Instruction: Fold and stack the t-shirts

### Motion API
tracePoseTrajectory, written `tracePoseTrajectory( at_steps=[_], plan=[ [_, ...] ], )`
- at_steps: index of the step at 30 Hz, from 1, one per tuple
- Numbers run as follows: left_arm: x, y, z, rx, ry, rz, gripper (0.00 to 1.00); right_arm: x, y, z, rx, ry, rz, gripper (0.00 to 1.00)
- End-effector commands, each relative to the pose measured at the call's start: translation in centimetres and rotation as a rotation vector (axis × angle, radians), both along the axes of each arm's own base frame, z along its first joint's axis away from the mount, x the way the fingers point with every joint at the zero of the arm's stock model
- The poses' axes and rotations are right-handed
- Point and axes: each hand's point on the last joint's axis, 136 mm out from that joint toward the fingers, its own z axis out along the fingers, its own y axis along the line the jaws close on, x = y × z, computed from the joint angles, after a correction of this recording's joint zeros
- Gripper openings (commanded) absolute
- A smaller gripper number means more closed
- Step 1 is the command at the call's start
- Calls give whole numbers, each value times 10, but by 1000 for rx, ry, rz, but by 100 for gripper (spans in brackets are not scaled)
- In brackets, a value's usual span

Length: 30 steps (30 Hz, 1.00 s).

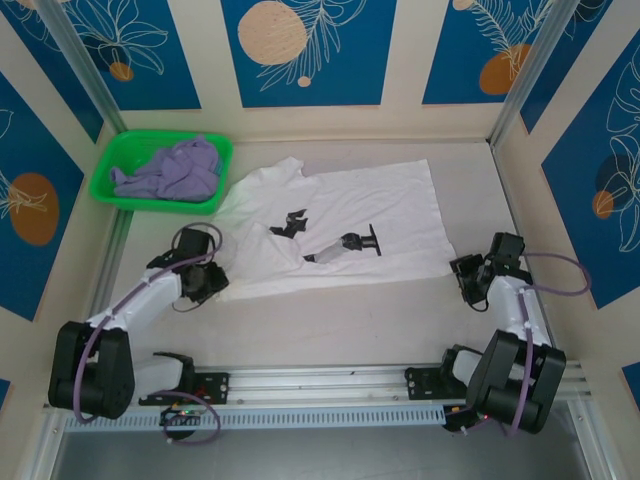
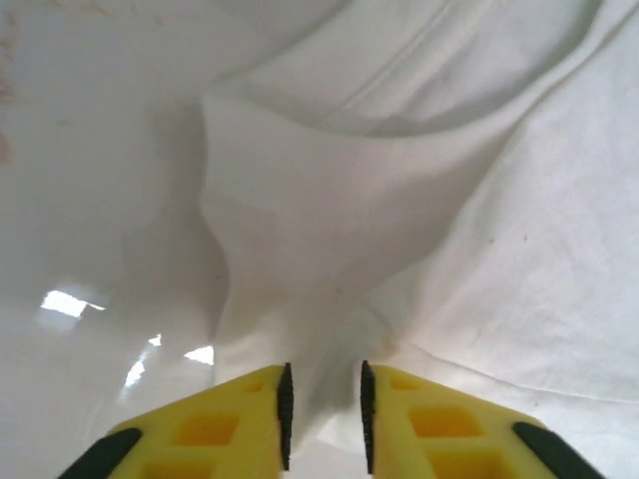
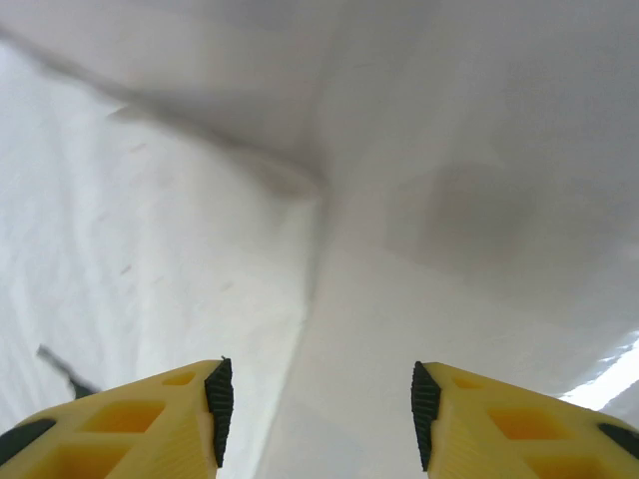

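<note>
White t-shirt [image 1: 370, 200] lies spread flat, print side up, across the middle of the tabletop [image 1: 350, 320], collar toward the upper left of the overhead frame. We read this as the laying-out stage: the cloth is open and mostly smooth, and no fold has been made yet.

Lavender t-shirt [image 1: 175, 170] sits crumpled in the green basket [image 1: 105, 170] at upper left, well apart from the work area, probably waiting its turn.

Left pincer [image 1: 205, 280] is at the shirt's lower-left edge. In its wrist view the fingers [image 2: 285, 404] stand a narrow gap apart, and a raised ridge of white cloth runs down into that gap. The pads do not look pressed together on it, so we log it as slightly parted, not clamping.

Right pincer [image 1: 468, 277] is just off the shirt's right edge. Its wrist view shows the fingers [image 3: 218, 409] wide apart and holding nothing, with the hem line running between them.

One arm at each side suits a two-handed pull to flatten, or a pick-up of opposite edges.
</note>
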Motion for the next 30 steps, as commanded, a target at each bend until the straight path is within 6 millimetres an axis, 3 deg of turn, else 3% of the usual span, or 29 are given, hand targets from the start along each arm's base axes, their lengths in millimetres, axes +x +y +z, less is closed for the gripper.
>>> tracePoseTrajectory(
  at_steps=[1,5,7,10,12,17,22,26,30],
  plan=[
    [16,10,33,51,-62,7,45,16,20,21,-32,-40,137,47],
    [31,7,67,52,-162,-9,52,32,35,25,-50,0,237,38],
    [38,-9,74,0,-189,-48,52,39,39,20,-39,26,266,34],
    [42,-38,70,-40,-183,-120,44,48,45,8,-14,90,307,30],
    [44,-58,64,-51,-170,-171,39,53,49,-1,3,122,322,23],
    [49,-99,31,-94,-98,-246,35,59,47,-19,17,163,280,22],
    [48,-99,-8,-71,-2,-233,35,55,46,-40,60,224,216,21],
    [41,-94,-26,-50,41,-231,37,43,49,-55,89,289,178,20],
    [28,-86,-38,-21,84,-237,37,23,49,-65,101,404,153,6]
  ],
)
